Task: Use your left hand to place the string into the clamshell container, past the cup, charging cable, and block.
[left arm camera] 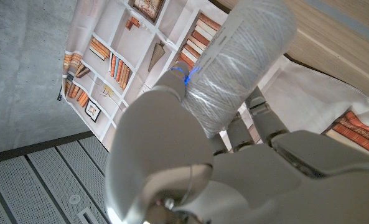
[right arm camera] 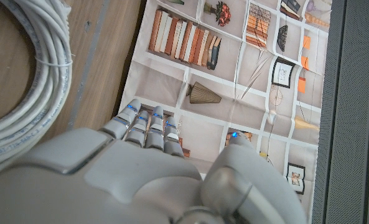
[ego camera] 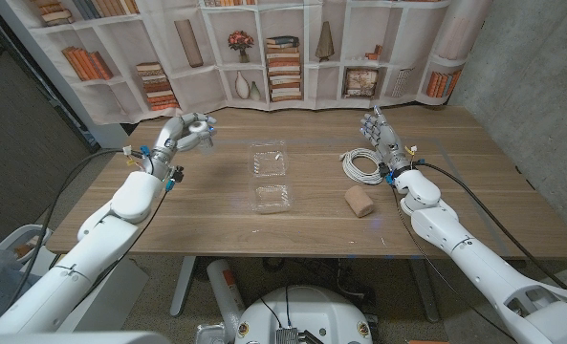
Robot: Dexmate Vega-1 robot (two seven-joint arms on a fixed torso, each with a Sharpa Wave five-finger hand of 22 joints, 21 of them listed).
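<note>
Carry step: left hand (ego camera: pixel 183 131) grips the spool of string (left arm camera: pixel 243 62), raised over the surface at far left. Next: swing right to the open clamshell container (ego camera: pixel 271 176), then release. Right hand (ego camera: pixel 379 131) empty, fingers straight, beside the cable (ego camera: pixel 362 165).

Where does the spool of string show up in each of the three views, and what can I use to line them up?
Head view: the string is held up in the left hand, left of the open clamshell.
Left wrist view: the string fills the centre, gripped by that hand's fingers.
Right wrist view: not in it; the cable is beside the right hand.
Shared landmark: the bookshelf backdrop.
</note>
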